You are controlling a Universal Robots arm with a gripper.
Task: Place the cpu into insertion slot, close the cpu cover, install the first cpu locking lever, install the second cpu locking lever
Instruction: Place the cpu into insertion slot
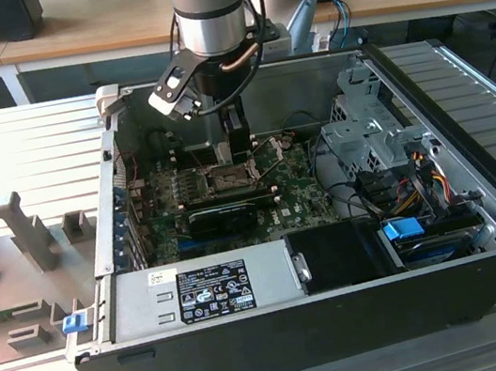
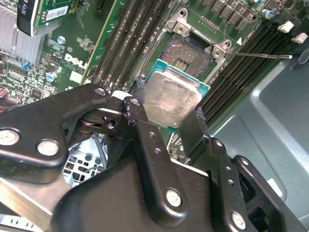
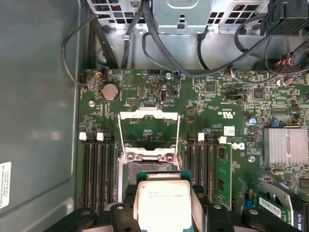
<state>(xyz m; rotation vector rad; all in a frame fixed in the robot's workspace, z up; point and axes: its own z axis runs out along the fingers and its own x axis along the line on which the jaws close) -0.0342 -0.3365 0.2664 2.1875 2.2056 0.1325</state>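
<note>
One cpu [image 2: 169, 99], faint print on its metal top. Gripper [image 2: 170, 104] jaws clamped on two opposite edges of it, chip between the two fingers [image 2: 145, 135]. Held near the open socket [image 2: 186, 55], not seated. One cpu cover [image 3: 148, 126] tilted up behind the socket. Two printed labels [image 1: 213, 289] on the power supply [image 1: 267, 268].

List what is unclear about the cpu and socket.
1. First wrist view: the cpu is cut off by the picture's edge and covers part of the socket.
2. Second wrist view: the claw, shut on the cpu, covers two of its edges.
3. Exterior view: the gap under the claw is too small to judge.
</note>
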